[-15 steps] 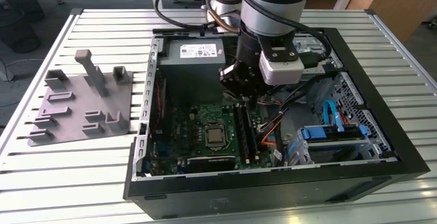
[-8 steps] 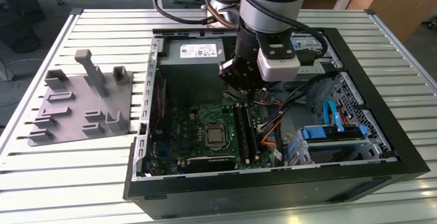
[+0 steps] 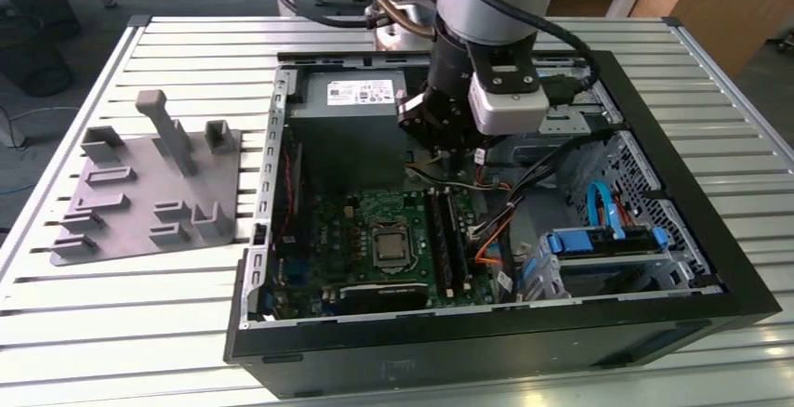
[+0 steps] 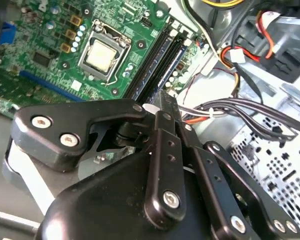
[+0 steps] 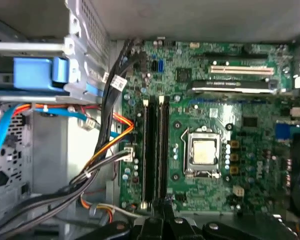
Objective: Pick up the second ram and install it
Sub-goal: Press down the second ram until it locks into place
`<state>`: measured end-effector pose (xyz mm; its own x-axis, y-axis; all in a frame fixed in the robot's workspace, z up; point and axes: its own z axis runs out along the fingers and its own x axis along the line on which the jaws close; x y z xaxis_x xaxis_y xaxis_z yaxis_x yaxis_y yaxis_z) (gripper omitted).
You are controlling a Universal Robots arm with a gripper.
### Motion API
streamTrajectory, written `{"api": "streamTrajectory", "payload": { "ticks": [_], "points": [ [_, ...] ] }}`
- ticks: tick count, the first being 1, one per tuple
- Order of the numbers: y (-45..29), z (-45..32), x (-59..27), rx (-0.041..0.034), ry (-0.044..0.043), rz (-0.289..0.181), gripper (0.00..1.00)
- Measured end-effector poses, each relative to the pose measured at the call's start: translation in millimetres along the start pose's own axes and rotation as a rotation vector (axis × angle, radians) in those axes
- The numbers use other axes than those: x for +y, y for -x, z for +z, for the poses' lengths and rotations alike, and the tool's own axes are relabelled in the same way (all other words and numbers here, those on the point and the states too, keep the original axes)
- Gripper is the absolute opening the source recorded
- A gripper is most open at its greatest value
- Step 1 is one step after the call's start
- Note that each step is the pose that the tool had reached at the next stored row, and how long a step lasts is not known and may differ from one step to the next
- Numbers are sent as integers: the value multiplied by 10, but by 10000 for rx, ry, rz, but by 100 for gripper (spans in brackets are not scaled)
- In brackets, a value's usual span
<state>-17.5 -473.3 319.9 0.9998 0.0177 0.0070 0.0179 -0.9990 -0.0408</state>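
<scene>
My gripper (image 3: 437, 143) hangs inside the open computer case (image 3: 694, 240), above the green motherboard (image 3: 360, 230) near the far end of its memory slots (image 3: 449, 240). Its black fingers meet at the tips in both wrist views, gripper (image 4: 163, 98) and gripper (image 5: 162, 206), and I see nothing between them. Two long slots (image 5: 154, 150) run side by side beside the processor socket (image 5: 204, 152). In the second wrist view, dark blue sticks (image 4: 162, 52) appear to stand in both slots. I cannot tell which one is the second ram.
A grey moulded fixture (image 3: 149, 193) with posts lies on the slatted table at the exterior view's left. Black, orange and blue cables (image 5: 102, 150) run beside the slots. A drive cage with blue latches (image 3: 608, 240) and the power supply (image 3: 353, 100) flank the board.
</scene>
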Motion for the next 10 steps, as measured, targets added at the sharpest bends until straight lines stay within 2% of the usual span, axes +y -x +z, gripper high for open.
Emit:
{"api": "streamTrajectory", "payload": {
  "ticks": [3,10],
  "points": [
    [0,-77,-3,0,2,1,10],
    [0,-81,-3,0,0,1,10]
  ]
}}
